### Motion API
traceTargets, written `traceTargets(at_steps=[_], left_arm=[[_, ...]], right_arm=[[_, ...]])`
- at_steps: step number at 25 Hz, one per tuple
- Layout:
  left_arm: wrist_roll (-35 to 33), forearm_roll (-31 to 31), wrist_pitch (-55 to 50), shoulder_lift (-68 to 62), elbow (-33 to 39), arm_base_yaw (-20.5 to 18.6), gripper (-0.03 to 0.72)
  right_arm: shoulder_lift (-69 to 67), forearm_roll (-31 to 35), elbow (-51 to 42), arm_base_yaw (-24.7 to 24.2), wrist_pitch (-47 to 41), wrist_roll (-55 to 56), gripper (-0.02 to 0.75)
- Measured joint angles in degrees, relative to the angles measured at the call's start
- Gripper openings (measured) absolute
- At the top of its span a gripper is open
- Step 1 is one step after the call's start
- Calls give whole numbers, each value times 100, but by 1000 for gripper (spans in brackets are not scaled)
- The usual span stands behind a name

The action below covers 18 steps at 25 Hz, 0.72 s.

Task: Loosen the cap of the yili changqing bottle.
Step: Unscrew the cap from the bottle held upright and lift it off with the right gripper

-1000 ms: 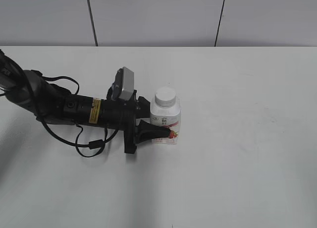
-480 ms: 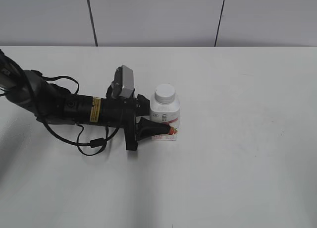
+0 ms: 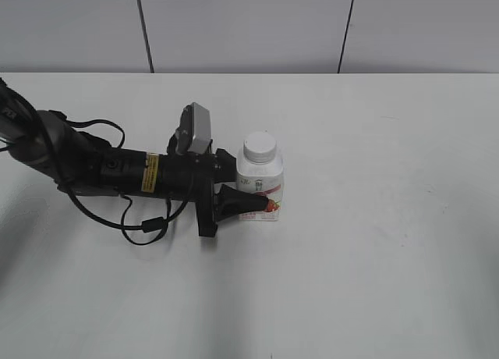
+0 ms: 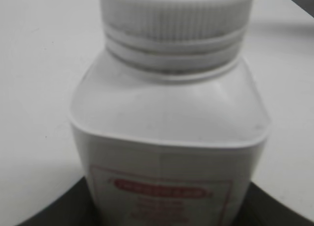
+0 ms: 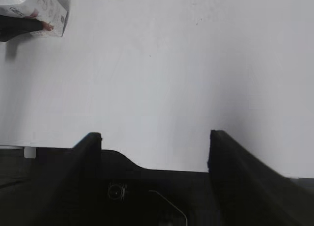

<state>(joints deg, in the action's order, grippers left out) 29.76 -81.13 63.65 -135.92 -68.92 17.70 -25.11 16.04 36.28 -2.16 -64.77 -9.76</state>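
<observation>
Left of the yili changqing bottle point(image 3: 260, 189) we have the left arm point(image 3: 93, 168) lying low across the table point(image 3: 390, 242), cable looped under it, wrist camera point(image 3: 195, 129) on top. The left gripper point(image 3: 248, 195) is clamped on the bottle body: one dark finger point(image 3: 242, 202) crosses the red-pink label on the near side, the other is hidden behind the bottle. In the left wrist view the bottle point(image 4: 169, 132) fills the frame, finger edges dark at both lower corners, so we read this as a firm hold on the body, below the shoulders.

The bottle stands upright on the table, roughly mid-table, touching nothing else. The cap point(image 3: 260, 148) sits square on the neck; in the left wrist view its ribbed side point(image 4: 174, 19) meets the neck rings with no gap we can see, so we judge it fully screwed on.

Right of the bottle the table is bare in the exterior view; the right arm is not in that view. The right gripper point(image 5: 154, 142) shows only in its own camera, fingers spread wide, holding nothing, hovering well apart from the bottle, which is in that view's top left corner point(image 5: 37, 10).

Progress: bracing is done. Left to do: bring the right gripper to the cap, close on it, twist it loose.
</observation>
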Motion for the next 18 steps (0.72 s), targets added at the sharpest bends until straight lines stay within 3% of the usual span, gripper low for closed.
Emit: traceTargets(at_steps=[18], left_arm=[[0,30,-96,18,0,6,361]], right_arm=[[-4925,-305,2578,0,156,786,533]])
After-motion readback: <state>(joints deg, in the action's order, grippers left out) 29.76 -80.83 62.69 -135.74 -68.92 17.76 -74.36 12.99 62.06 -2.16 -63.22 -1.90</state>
